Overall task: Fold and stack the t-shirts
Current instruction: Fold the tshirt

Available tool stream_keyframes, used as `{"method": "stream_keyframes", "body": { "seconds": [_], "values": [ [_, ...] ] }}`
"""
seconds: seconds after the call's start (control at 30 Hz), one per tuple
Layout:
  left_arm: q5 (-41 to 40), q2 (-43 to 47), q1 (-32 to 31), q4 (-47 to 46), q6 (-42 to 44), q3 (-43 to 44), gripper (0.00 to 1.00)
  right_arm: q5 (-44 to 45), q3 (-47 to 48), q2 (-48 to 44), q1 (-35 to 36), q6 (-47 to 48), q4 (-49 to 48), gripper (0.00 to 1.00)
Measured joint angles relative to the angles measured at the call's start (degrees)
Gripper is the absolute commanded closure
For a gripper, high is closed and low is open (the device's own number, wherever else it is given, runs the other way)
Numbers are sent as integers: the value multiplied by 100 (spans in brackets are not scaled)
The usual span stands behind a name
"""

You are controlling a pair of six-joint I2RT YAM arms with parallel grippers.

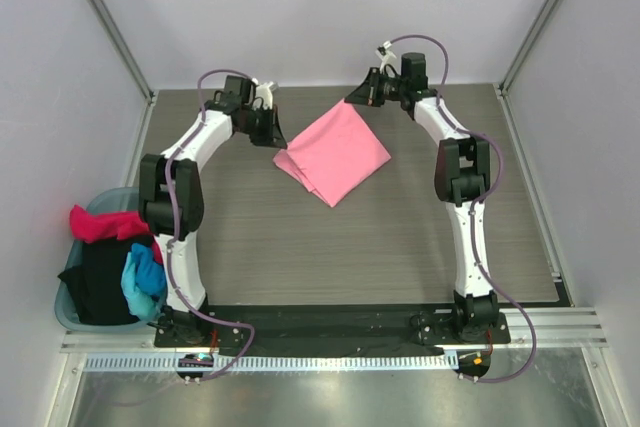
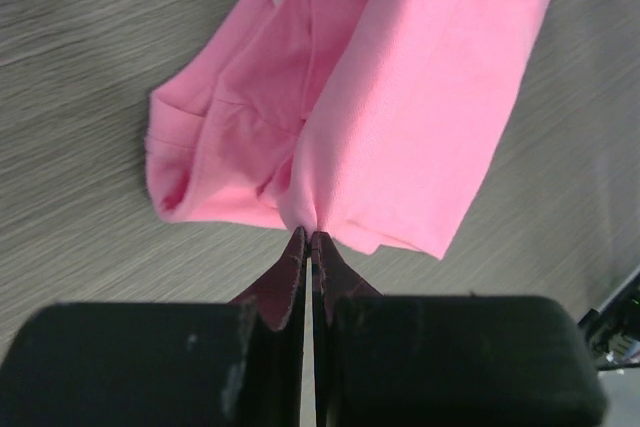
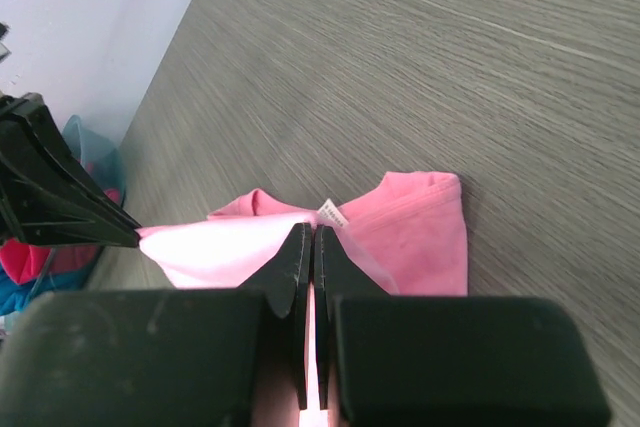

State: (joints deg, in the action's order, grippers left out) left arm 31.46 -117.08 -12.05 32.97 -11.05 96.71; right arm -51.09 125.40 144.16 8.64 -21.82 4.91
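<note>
– Black fingertips of the left gripper (image 2: 310,237) fill the bottom of its wrist view. How do they stand?

– Pressed together, with a fold of the large light pink cloth t-shirt (image 2: 400,97) pinched right at their tips.

– And the right gripper (image 3: 307,232)?

– Much the same. It is closed tight, with a thin pale layer of that shirt caught between its fingers.

– Where does the shirt sit?

– On the far half of the grey wood-grain table (image 1: 350,247), between the two grippers. From overhead it is a rough diamond. Its left corner is at the left gripper, its top corner is at the right gripper, and its lowest point faces the arm bases.

– Is all of it off the surface?

– No. In the right wrist view an upper layer stretches from one gripper to the other. The layer under it, bearing a small white label (image 3: 332,213), lies on the table.

– What about the other shirts?

– They are heaped in a teal plastic basket (image 1: 75,312) at the left, beside the left arm and well apart from the pink one. A crumpled magenta t-shirt (image 1: 100,224) lies at the far side, with a black t-shirt (image 1: 100,282) below it. A bright blue t-shirt (image 1: 142,282) is bunched on the side nearest the arm.
</note>
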Motion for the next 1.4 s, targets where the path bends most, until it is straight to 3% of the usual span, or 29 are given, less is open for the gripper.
{"method": "stream_keyframes", "body": {
  "seconds": [0.33, 0.63, 0.9, 1.13, 1.4],
  "values": [
    [-479, 15, 59, 260, 289, 7, 100, 122, 210, 549, 179, 0, -55, 99],
    [-372, -138, -74, 417, 422, 717, 100, 164, 243, 573, 94, 2, -63, 99],
    [-15, -107, -509, 417, 330, 511, 100, 127, 162, 487, -70, -2, -59, 99],
    [70, 190, -868, 466, 232, 258, 100, -46, -310, -120, -214, -52, -17, 99],
    [170, 813, -892, 461, 227, 111, 100, -293, -1360, -1484, -435, 256, 203, 99]
  ]
}}
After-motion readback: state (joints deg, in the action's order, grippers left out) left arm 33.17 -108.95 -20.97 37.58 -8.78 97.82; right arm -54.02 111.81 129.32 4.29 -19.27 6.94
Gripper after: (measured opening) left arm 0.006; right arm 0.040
